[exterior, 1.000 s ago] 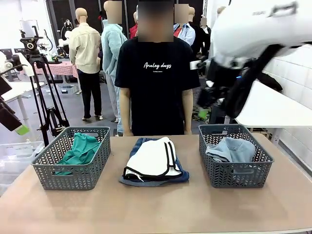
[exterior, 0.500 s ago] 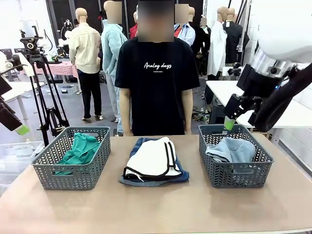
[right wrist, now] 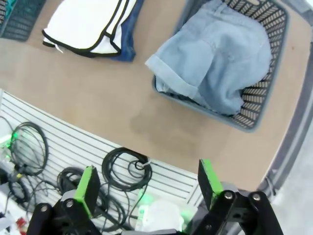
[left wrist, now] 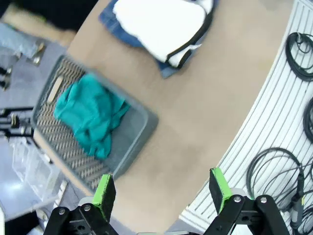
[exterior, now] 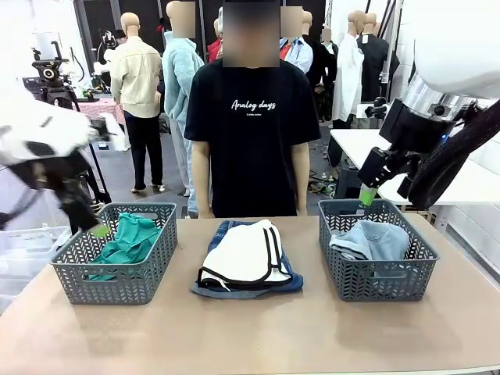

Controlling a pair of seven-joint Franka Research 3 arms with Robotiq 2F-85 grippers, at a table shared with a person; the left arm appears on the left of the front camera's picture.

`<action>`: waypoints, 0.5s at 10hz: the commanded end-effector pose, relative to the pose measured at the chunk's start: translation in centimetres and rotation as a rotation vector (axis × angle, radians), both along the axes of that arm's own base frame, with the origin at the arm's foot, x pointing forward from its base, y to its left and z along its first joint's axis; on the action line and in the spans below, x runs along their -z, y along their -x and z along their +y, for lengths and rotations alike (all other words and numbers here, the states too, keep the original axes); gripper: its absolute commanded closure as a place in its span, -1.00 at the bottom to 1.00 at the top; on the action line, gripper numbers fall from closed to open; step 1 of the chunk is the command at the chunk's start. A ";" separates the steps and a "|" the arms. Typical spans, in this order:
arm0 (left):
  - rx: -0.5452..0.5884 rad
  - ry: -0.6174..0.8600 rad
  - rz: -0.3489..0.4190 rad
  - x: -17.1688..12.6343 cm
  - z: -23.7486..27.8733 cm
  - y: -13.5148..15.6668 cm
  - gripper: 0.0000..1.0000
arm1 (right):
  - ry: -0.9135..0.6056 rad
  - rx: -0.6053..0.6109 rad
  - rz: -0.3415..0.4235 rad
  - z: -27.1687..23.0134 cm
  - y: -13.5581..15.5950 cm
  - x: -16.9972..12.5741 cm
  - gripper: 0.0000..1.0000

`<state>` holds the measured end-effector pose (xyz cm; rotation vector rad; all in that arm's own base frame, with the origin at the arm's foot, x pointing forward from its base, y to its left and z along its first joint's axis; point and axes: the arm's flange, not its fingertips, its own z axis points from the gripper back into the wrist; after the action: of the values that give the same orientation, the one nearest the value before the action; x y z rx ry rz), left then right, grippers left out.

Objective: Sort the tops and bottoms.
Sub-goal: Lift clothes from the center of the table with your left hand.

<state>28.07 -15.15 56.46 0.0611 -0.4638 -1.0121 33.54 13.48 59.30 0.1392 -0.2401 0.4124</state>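
Tan bench [exterior: 250, 332], with a person [exterior: 250, 133] standing at its far edge, hands down.

Left: your left pincer [left wrist: 161, 190] hangs with jaws wide and nothing in them. It is blurred in the front view, above the left basket [exterior: 78, 273]. The teal top [exterior: 129, 238] lies bunched in that basket, below and just ahead of the fingertips. That side looks sorted, so leave it.

Middle: the white shorts [exterior: 246, 254] lie on the blue denim shorts [exterior: 291, 281], stacked on the bare bench. The stack is well off to the side of either pincer. These two look like the remaining work.

Right: your right pincer [right wrist: 147, 185] has its jaws spread wide and empty, high over the bench on the near side of the right basket [exterior: 375, 281]. The faded denim [exterior: 375, 238] sits in that basket, ahead and to the right of the fingers.

Suggested handling:
- Use the right pincer, as the bottoms basket is on its side.
- Take the white shorts first and come straight down on them.
- Pinch a raised fold near the black trim and catch the upper layer only.
- Lift until the hem clears the denim beneath and the basket rim.
- Carry across and release over the faded denim.
- Watch for the denim shorts dragging along.
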 end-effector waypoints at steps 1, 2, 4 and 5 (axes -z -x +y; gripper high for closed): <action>0.014 0.050 0.007 2.2 -3.8 -3.5 -1.00 | 0.011 -0.001 0.001 -0.1 0.0 0.0 -1.00; 0.006 0.050 0.006 3.6 -5.5 -4.3 -1.00 | 0.011 -0.001 0.001 -0.1 0.0 0.0 -1.00; 0.000 -0.004 -0.005 4.6 -6.1 -5.3 -1.00 | 0.011 -0.001 0.001 -0.1 0.0 0.0 -1.00; 0.032 0.035 0.006 4.5 -5.8 -3.9 -1.00 | 0.011 -0.001 0.001 -0.1 0.0 0.0 -1.00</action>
<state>33.13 -21.59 50.91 0.0236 -0.4677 -1.0343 33.55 13.48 59.29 0.1389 -0.2398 0.4125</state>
